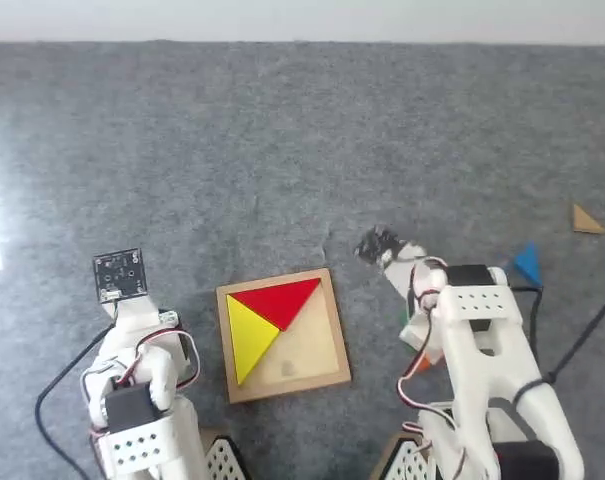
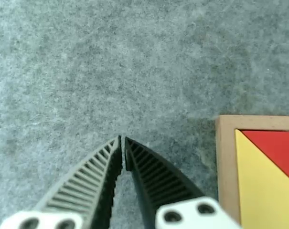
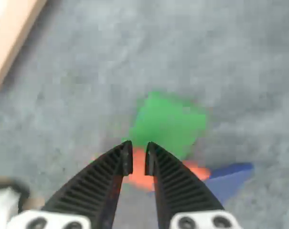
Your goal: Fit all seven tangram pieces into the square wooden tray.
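Right gripper (image 3: 138, 160) points down on a forward-bent arm, jaws parted just a sliver, tips over a flat orange piece (image 3: 194, 171); whether they pinch it, can't tell. Beyond the tips lies a green flat piece (image 3: 168, 121), and a blue piece (image 3: 228, 179) sits beside the orange. Off towards the other arm is the square wooden tray (image 1: 282, 382), with a red triangle (image 1: 280, 298) and a yellow triangle (image 1: 249, 338) inside. Left gripper (image 2: 123, 143) is closed and empty, folded back low beside the tray's edge, over grey felt (image 1: 282, 150).
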Robot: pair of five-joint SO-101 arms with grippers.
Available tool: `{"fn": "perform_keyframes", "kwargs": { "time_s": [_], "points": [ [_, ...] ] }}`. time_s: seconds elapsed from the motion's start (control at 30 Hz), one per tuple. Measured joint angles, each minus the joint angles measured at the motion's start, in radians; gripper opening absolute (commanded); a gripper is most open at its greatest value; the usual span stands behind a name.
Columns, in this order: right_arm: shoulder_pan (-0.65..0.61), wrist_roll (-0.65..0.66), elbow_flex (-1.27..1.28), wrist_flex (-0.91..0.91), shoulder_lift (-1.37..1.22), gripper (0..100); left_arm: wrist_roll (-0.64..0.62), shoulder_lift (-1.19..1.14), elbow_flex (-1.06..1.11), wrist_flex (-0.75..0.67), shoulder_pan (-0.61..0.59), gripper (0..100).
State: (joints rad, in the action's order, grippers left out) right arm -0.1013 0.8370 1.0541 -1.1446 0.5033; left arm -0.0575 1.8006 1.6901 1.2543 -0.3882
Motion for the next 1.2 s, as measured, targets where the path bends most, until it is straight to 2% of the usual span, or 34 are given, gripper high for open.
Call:
{"fn": "perform_keyframes", "kwargs": {
  "time_s": [0.17,0.37,0.47,0.6,0.73,0.93,1.03,1.2],
  "points": [
    [0.044,0.107,0.095,0.046,0.072,4.8,0.0,0.0,0.0,0.0,0.0,1],
    [-0.04,-0.002,0.098,0.212,0.041,4.7,0.0,0.0,0.0,0.0,0.0,1],
    [-0.04,-0.031,0.089,0.298,-0.028,4.7,0.0,0.0,0.0,0.0,0.0,1],
    [-0.032,-0.068,-0.014,0.315,-0.132,4.8,0.0,0.0,0.0,0.0,0.0,1],
    [0.026,-0.14,-0.152,0.236,-0.144,4.8,0.0,0.0,0.0,0.0,0.0,1],
    [0.04,-0.141,-0.184,-0.077,0.064,4.8,0.0,0.0,0.0,0.0,0.0,1],
    [0.04,-0.038,-0.075,-0.124,0.275,8.9,0.0,0.0,0.0,0.0,0.0,1],
    [0.048,0.365,0.169,-0.245,0.571,21.9,0.0,0.0,0.0,0.0,0.0,1]
  ]
}}
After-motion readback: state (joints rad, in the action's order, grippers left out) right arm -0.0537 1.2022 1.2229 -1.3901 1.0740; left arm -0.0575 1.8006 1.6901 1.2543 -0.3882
